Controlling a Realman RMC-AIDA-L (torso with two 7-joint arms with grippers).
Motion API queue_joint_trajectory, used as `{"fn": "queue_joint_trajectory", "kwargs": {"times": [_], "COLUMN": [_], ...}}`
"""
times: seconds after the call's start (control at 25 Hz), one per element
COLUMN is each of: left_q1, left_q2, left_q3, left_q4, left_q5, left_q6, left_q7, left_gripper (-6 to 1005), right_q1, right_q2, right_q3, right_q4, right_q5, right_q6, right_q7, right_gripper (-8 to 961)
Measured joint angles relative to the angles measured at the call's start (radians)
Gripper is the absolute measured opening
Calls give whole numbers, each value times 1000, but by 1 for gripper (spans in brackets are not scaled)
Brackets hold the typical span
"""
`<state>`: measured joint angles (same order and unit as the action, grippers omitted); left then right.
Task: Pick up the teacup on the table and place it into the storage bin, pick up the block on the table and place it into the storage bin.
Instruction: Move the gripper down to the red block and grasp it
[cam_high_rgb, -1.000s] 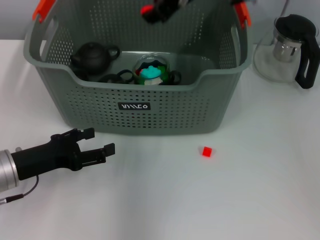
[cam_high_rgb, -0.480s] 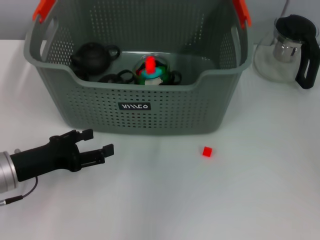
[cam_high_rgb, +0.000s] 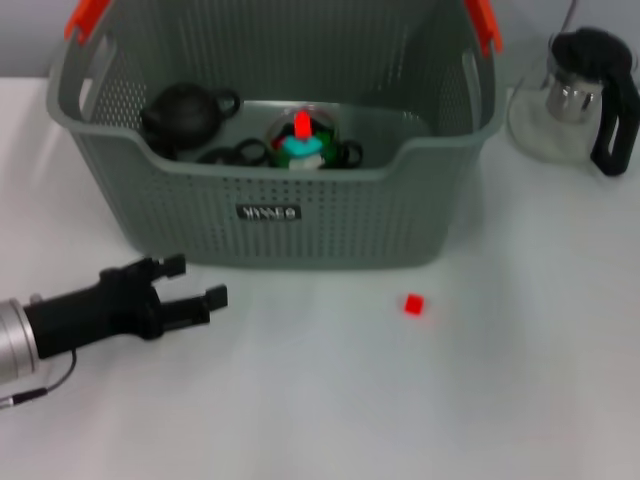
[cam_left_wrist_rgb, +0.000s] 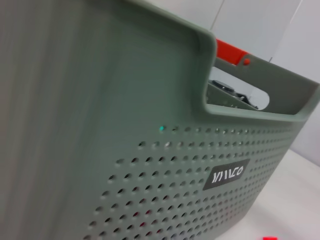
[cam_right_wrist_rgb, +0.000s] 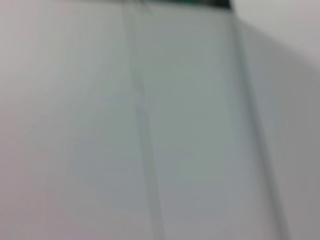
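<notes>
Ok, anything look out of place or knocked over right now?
Nothing looks tipped, spilled or damaged. The storage bin stands upright, and the glass teapot beside it is upright too. One small red block lies alone on the table. The left hand hovers open nearby.

Grey perforated storage bin (cam_high_rgb: 300, 215) upright on table; small red block (cam_high_rgb: 413, 305) just in front.

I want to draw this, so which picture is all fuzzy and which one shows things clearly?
Right wrist view: smeared pale streaks, nothing recognisable. Left wrist view: storage bin wall fills it, near edge soft, label readable. Head view: clearest, slightly soft; shows the red block and left gripper.
</notes>
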<state>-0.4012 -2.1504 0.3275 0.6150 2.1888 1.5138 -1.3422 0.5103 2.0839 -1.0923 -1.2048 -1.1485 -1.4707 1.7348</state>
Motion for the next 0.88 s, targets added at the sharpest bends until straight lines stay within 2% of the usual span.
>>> {"fn": "queue_joint_trajectory", "kwargs": {"times": [0.08,0.16,0.24,0.36,0.44,0.56,0.72,0.88], "left_q1": [0,-1,-1,0,1,4,8,11], "left_q2": [0,2,4,5,5,7,7,8], "left_q3": [1,0,-2,-4,-5,-7,-7,-8], "left_q4": [0,0,2,6,7,9,10,11], "left_q5": [0,0,0,0,0,0,0,0], "left_q6": [-2,-2,-2,-3,-4,-4,-5,-5], "left_q7": [0,0,-2,-9,-11,-12,-12,-12], "left_gripper": [923,923,923,923,923,923,922,922], "right_q1": [-23,-32,-34,-27,-3,54,153,245], "right_q2": [-11,-24,-37,-43,-36,-28,-20,15], "right_q3": [50,82,103,108,97,47,-92,-222], "right_q4": [34,24,-27,-168,-266,-329,-329,-273], "right_q5": [22,-42,-179,-452,-644,-845,-1081,-1266], "right_q6": [-166,-278,-377,-455,-482,-507,-510,-507], "right_q7": [-9,14,88,252,342,418,490,495], "right_gripper": [944,944,943,943,943,942,914,857]}}
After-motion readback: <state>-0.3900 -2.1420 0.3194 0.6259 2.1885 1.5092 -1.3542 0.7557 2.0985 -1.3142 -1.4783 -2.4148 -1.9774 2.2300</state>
